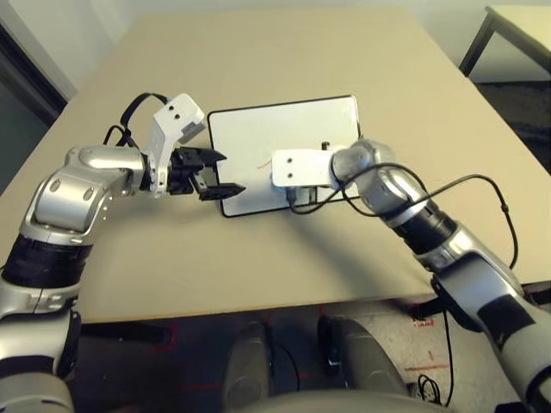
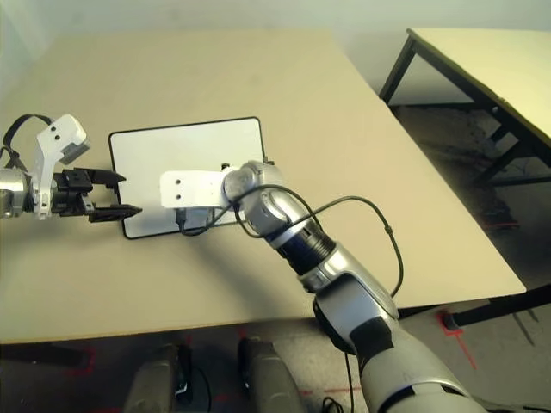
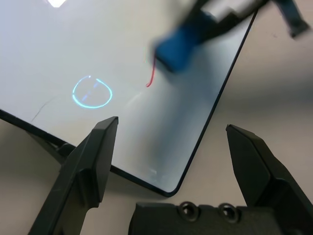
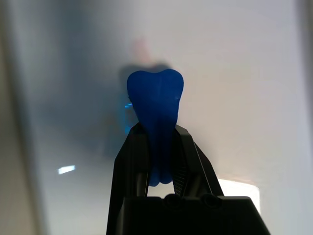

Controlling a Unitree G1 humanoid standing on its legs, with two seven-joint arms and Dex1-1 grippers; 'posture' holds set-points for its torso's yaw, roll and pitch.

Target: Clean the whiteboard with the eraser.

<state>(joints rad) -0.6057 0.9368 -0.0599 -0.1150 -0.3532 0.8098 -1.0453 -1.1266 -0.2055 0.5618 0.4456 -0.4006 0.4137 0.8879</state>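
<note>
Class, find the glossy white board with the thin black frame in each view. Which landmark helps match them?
Left eye view: the white board mid-table, between both arms.
Right eye view: board left of centre, under the right wrist.
Left wrist view: board beyond the open left gripper, one corner nearest.
Right wrist view: board behind the right gripper.
Landmark: the bright blue oblong eraser it holds, in both wrist views.

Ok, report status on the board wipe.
Right gripper shut on eraser, over whiteboard. Left gripper open at board's corner. Red line uncleared. Nothing in the way.
</note>
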